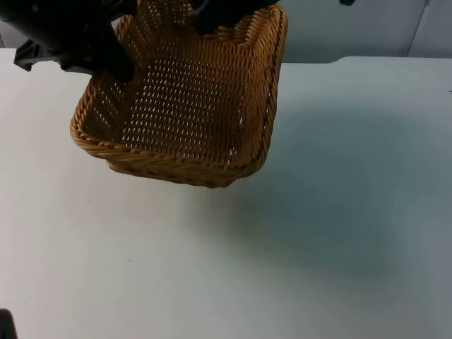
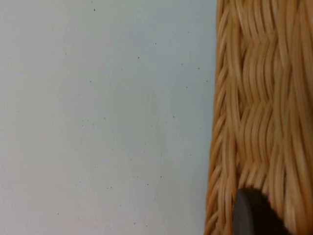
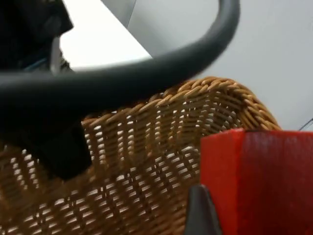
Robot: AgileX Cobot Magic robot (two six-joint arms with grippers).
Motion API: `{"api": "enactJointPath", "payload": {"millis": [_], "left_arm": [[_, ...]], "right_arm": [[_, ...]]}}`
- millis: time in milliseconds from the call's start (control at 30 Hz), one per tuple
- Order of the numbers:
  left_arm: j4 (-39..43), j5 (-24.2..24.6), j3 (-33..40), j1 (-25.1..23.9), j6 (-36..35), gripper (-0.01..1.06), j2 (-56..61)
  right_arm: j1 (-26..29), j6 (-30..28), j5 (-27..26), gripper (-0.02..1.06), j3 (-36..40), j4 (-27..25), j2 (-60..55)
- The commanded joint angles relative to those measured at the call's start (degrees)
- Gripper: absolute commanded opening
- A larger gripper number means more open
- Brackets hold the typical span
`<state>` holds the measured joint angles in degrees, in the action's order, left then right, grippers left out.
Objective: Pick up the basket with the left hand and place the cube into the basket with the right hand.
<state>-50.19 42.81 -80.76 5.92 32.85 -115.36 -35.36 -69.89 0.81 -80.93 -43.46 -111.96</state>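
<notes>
Tabletop (image 1: pixel 282 268), white and bare, takes up the lower half of the top view, with a soft shadow spread to the right of centre. Above it, in the upper left of the frame, the wicker basket (image 1: pixel 191 99) hangs tilted off the surface, its near rim lowest. The left gripper (image 1: pixel 116 63) clamps the basket's left wall; in the left wrist view one fingertip (image 2: pixel 252 215) presses against the weave. Farther back, at the basket's far rim near the top edge, the right gripper (image 1: pixel 219 14) is closed on the red cube (image 3: pixel 264 181), which sits just beside and slightly above that rim, in front of the grey partition wall (image 1: pixel 353 28).
</notes>
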Motion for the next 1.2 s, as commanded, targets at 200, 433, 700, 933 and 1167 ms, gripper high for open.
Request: {"api": "enactJointPath", "payload": {"millis": [200,433,700,933,1167], "left_arm": [[-1.8,0.4,-0.6,0.2,-0.3,0.00,1.1],[-1.8,0.1,-0.6,0.2,-0.3,0.00,1.1],[-1.8,0.1,-0.6,0.2,-0.3,0.00,1.1],[-1.8,-0.1,-0.6,0.2,-0.3,0.00,1.1],[-1.8,-0.1,-0.6,0.2,-0.3,0.00,1.1]], "right_arm": [[-0.5,1.6,3.6,0.71,-2.8,0.3,-5.3],[-0.5,1.6,4.2,0.98,-2.8,5.7,-4.2],[1.5,9.6,6.1,0.02,-2.8,16.4,2.8],[8.4,32.5,15.4,0.01,-2.8,43.5,9.2],[21.0,62.4,38.1,0.01,-1.1,59.5,14.2]]}}
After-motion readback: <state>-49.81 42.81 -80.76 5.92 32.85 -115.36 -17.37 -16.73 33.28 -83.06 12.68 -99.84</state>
